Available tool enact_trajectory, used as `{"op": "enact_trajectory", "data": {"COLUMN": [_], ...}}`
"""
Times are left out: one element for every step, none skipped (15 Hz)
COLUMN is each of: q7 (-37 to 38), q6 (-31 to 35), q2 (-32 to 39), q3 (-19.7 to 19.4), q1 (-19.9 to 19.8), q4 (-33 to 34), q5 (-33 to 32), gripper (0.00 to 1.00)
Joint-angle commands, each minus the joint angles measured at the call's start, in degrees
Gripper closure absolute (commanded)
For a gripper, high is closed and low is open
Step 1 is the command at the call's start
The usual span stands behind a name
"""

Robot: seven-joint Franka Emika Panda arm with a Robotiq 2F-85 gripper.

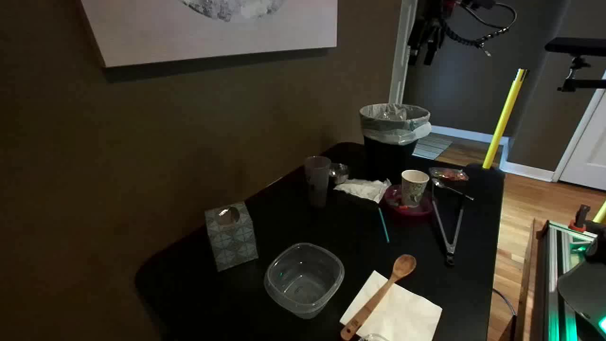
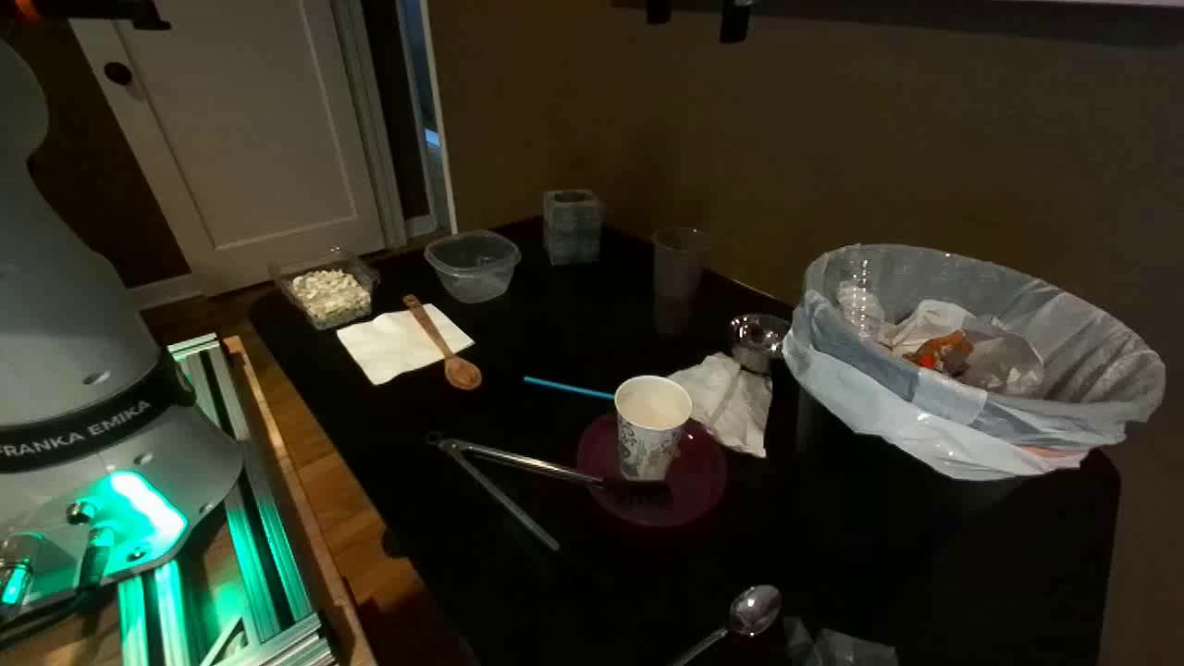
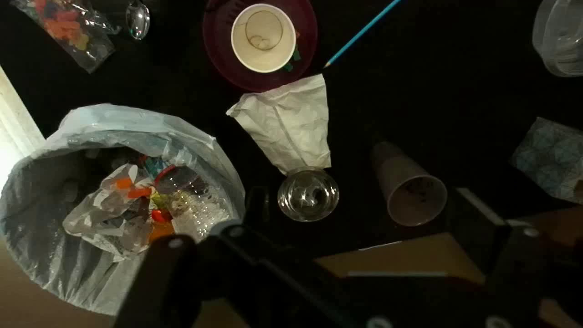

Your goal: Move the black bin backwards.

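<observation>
Pincer (image 1: 421,58), black: hangs higher than the black bin (image 1: 388,157) and clear of it; jaws spread wide, nothing held.

Black bin, round: upright at one end of the tabletop (image 1: 286,228); pale liner (image 2: 888,402) folded over its rim, crumpled litter (image 2: 962,351) inside.

Just beside the bin: small clear bowl (image 3: 307,195), one; crumpled white napkin (image 3: 296,125), one.

Near the bin: magenta plate (image 2: 694,490), one, with a patterned paper cup (image 2: 652,435) upright on it; clear packet (image 3: 93,57) of coloured pieces (image 3: 63,25), one; metal spoon (image 2: 756,610), one; translucent tumbler (image 1: 317,180), tall, upright.

Farther from the bin: blue pencil (image 3: 362,34), one; metal tongs (image 1: 450,248), one pair, arms splayed.

Well apart from the bin, towards the opposite end of the tabletop: patterned tissue box (image 1: 233,239), one; squarish clear plastic container (image 1: 305,284), one; wooden spoon (image 1: 378,300), lying across a flat pale napkin (image 1: 411,315); clear box (image 2: 356,313) of pale pieces (image 2: 324,294), one, seen in an exterior view.
</observation>
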Motion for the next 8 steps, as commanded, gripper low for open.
{"op": "enact_trajectory", "data": {"q7": [-0.2,-0.2,-0.2,-0.2,-0.2,-0.2,-0.1,-0.4], "q6": [-0.1,-0.1,-0.1,-0.1,-0.1,-0.1,0.3,0.6], "q2": [0.1,0.1,0.1,0.1,0.1,0.1,1.0,2.3], "q3": [0.7,0.7,0.7,0.7,0.7,0.7,0.6,0.6], "q1": [-0.8,-0.8,-0.8,-0.8,-0.8,-0.8,-0.9,-1.0], "q4": [0.1,0.1,0.1,0.1,0.1,0.1,1.0,2.1], "q5": [0.3,0.3,0.3,0.3,0.3,0.3,0.3,-0.6], "gripper": [0.00,0.00,0.00,0.00,0.00,0.00,0.00,0.00]}}
